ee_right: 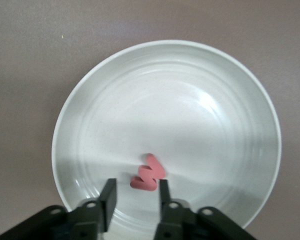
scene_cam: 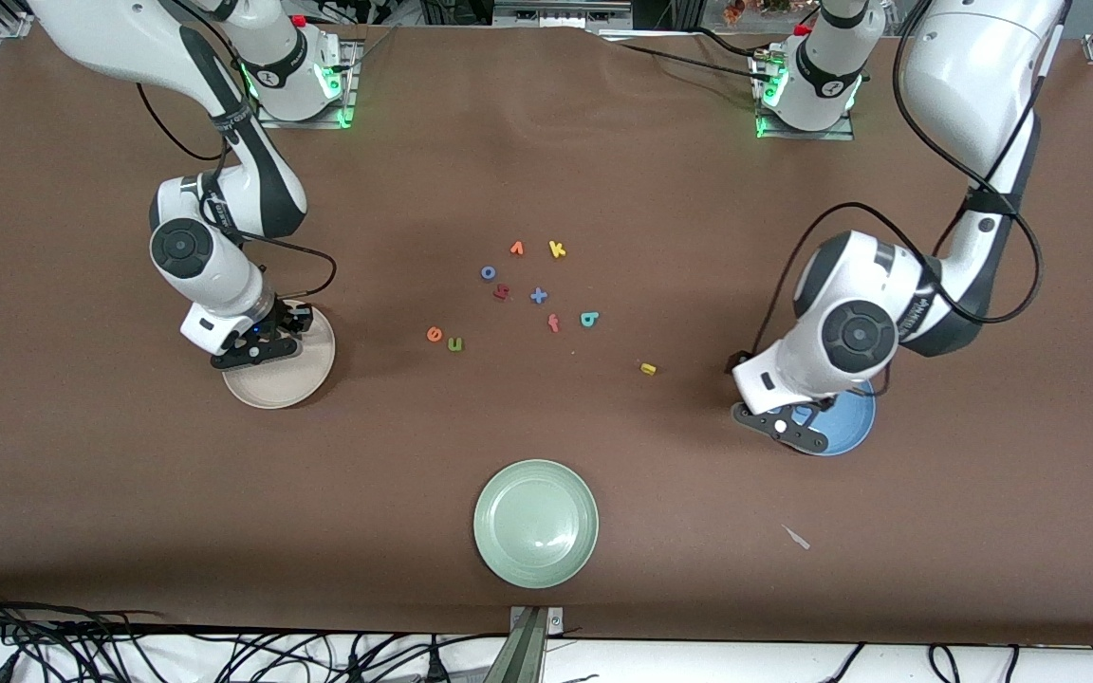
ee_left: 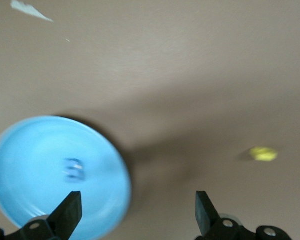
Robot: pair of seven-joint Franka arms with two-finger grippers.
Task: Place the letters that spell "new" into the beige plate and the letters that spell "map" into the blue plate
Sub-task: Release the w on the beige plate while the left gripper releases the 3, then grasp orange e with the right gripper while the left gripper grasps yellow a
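Note:
The salmon-pink w (ee_right: 147, 175) lies in the beige plate (ee_right: 190, 100), just off the tips of my right gripper (ee_right: 136, 187), whose jaws stand open with a gap beside the letter. In the front view the right gripper (scene_cam: 267, 341) hangs over the beige plate (scene_cam: 305, 375). A dull blue m (ee_left: 74, 169) rests in the blue plate (ee_left: 35, 145). My left gripper (ee_left: 138, 200) is wide open and empty over that plate's rim. On the table lie the yellow a (scene_cam: 647, 368), teal p (scene_cam: 589, 319), orange e (scene_cam: 434, 334) and green n (scene_cam: 455, 344).
Other letters sit mid-table: orange v (scene_cam: 516, 249), yellow k (scene_cam: 557, 249), blue o (scene_cam: 488, 273), a blue cross shape (scene_cam: 538, 296), red f (scene_cam: 553, 323). A pale green plate (scene_cam: 535, 522) stands nearest the front camera. A white scrap (scene_cam: 796, 537) lies near the blue plate (scene_cam: 850, 422).

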